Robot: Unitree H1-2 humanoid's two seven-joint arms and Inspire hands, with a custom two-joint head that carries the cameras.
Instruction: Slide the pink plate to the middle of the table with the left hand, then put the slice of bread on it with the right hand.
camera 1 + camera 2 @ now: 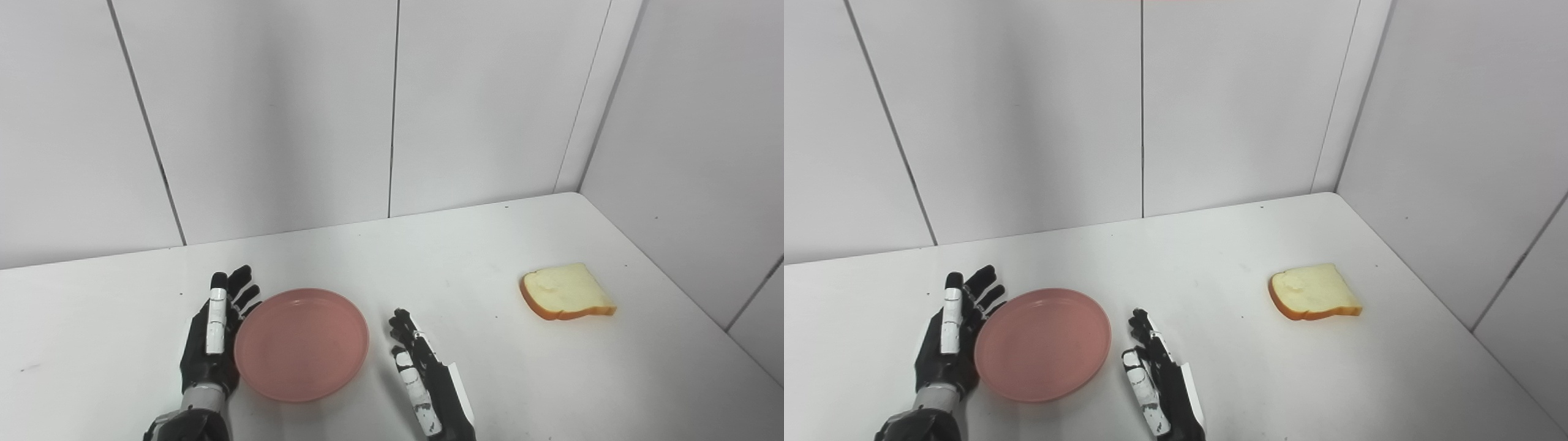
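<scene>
You are looking at one pink plate (301,345), one slice of bread (566,291) and two hands on the white table (429,257). The plate is sitting at about 7 o'clock on the table, the bread well apart at 3 o'clock. Your left hand (211,334) is resting against the plate's 9 o'clock rim, fingers extended and grasping nothing. Your right hand (1154,373) is lying just beside the plate at 3 o'clock, fingers released and empty. Both forearms are being cut off by the bottom edge.
</scene>
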